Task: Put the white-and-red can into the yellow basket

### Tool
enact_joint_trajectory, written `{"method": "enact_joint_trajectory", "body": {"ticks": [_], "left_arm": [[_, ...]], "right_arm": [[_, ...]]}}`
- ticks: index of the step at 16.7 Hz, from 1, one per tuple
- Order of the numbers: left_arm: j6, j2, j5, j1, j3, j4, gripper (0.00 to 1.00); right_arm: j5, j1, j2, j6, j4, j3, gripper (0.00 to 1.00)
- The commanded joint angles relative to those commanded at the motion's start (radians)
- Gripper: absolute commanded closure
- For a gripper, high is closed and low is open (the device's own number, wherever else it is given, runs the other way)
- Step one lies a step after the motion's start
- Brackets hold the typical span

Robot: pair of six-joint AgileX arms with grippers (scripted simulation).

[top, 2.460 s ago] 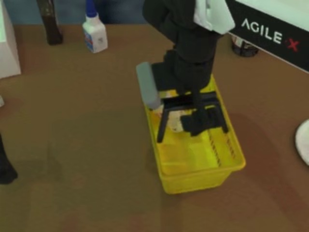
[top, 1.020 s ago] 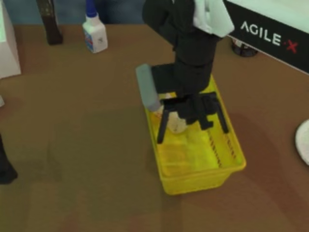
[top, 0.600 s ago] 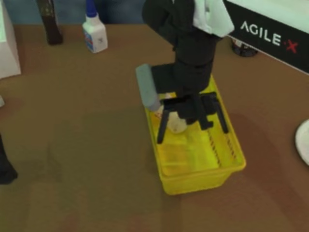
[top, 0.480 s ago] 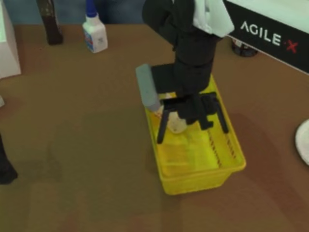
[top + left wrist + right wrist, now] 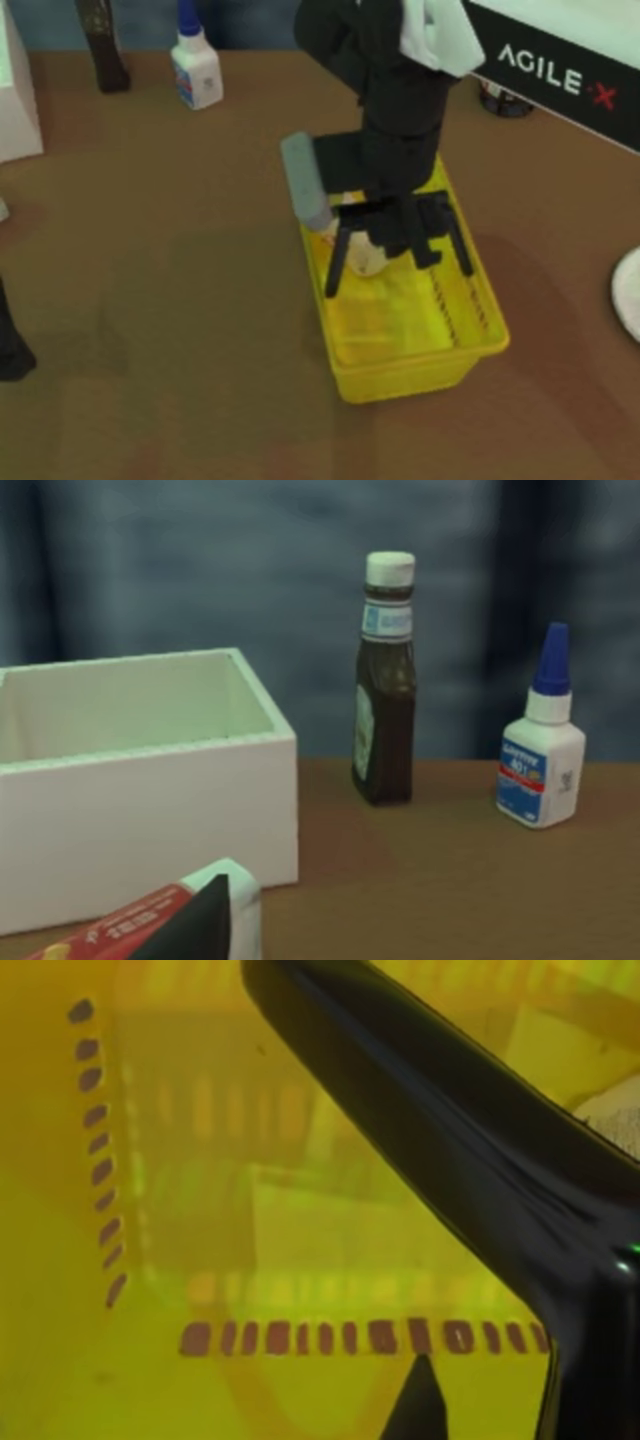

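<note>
Where legible, "AGILE X" lettering [image 5: 556, 70] beside yellow basket [image 5: 420, 365].

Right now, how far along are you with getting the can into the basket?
Nearly done, I think. The white-and-red can sits inside the yellow basket, under its dark handle. My right gripper is over the basket close beside the can; I cannot tell whether it has let go. Left to do: confirm the release and lift the right arm clear. My left arm is parked at the table's left.
</note>
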State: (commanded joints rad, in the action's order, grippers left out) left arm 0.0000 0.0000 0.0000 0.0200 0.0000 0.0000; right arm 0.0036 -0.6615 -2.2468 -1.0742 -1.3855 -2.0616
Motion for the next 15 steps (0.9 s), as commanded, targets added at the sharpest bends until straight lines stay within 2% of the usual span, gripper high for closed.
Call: {"method": "enact_joint_trajectory", "body": {"ticks": [9, 15], "left_arm": [[0.000, 0.000, 0.000, 0.000, 0.000, 0.000, 0.00], [0.000, 0.000, 0.000, 0.000, 0.000, 0.000, 0.00]], "right_arm": [[0.000, 0.001, -0.001, -0.001, -0.004, -0.005, 1.00], [0.000, 0.025, 0.022, -0.033, -0.166, -0.140, 1.00]]}}
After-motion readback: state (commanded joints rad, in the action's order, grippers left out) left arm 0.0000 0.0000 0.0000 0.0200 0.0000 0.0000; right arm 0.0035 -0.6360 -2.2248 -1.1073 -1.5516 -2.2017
